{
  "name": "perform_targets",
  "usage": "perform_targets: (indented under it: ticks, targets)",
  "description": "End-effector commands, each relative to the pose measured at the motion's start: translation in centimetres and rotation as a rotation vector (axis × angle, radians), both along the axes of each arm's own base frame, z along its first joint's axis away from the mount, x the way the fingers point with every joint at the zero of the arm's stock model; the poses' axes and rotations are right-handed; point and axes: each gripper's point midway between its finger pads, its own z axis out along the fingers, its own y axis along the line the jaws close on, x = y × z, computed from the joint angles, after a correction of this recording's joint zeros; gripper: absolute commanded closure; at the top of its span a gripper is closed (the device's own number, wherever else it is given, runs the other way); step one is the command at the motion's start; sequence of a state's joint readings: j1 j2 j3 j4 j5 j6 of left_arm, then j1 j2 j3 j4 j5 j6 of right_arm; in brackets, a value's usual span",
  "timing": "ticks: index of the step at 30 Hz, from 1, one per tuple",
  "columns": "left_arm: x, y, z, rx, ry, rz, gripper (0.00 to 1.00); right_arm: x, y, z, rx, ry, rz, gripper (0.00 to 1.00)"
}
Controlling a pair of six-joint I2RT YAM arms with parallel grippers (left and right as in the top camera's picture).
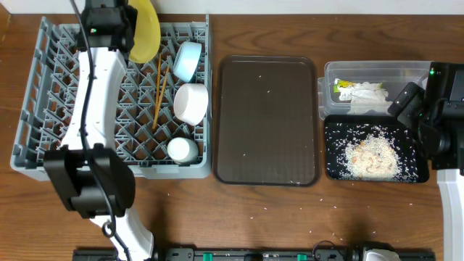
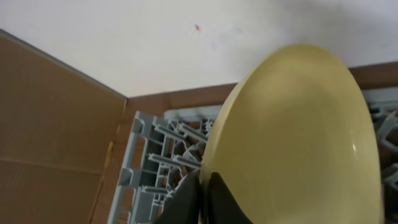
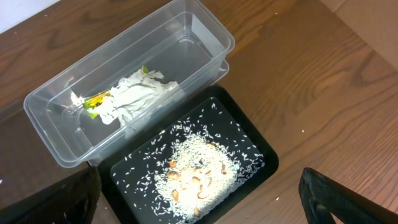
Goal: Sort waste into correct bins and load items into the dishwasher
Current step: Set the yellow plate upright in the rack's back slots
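My left gripper (image 2: 202,182) is shut on the rim of the yellow plate (image 2: 298,137), holding it on edge over the far side of the grey dishwasher rack (image 1: 43,109). In the rack lie the chopsticks (image 1: 159,90), light blue bowl (image 1: 188,60), white bowl (image 1: 191,102) and small white cup (image 1: 182,149). My right gripper (image 3: 199,205) hangs open and empty above the black bin (image 3: 261,149), which holds rice scraps (image 3: 196,168). The clear bin (image 3: 205,31) behind it holds crumpled paper (image 3: 140,93) and the green-and-yellow wrapper (image 3: 96,99).
A large dark brown tray (image 1: 267,119) with a few stray grains lies between the rack and the two bins. More grains dot the wooden table (image 1: 290,217) in front. A cardboard panel (image 2: 50,137) stands left of the rack.
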State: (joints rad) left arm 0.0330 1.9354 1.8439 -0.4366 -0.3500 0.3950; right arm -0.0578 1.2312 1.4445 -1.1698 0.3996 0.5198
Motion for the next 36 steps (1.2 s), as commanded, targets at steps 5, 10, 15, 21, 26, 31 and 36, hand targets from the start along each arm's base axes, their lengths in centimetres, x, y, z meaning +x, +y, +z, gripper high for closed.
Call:
perform_targets:
  ticks: [5,10,15,21,26,31,36]
  targets:
    - [0.6,0.9,-2.3,0.033,0.043,0.032,0.93,-0.1,-0.2,0.2,0.0,-0.011,-0.023,0.01]
    - [1.2,0.8,-5.1,0.032,0.095,0.03,0.93,-0.1,-0.2,0.2,0.0,-0.011,-0.023,0.01]
    - [1.7,-0.5,-5.5,0.033,0.096,0.007,0.93,-0.1,-0.2,0.2,0.0,-0.011,-0.023,0.01]
    - [2.0,-2.0,-5.4,0.034,0.088,-0.018,0.74,-0.1,-0.2,0.2,0.0,-0.011,-0.021,0.01]
    - [2.0,-2.6,-5.3,0.015,0.075,-0.015,0.59,-0.1,-0.2,0.2,0.0,-0.011,-0.021,0.01]
    - [2.0,-2.6,-5.1,-0.024,0.049,0.016,0.54,-0.1,-0.2,0.2,0.0,-0.011,-0.021,0.01]
    - [1.7,-2.6,-3.3,-0.069,-0.013,0.047,0.52,-0.1,-0.2,0.2,0.0,-0.011,-0.021,0.01]
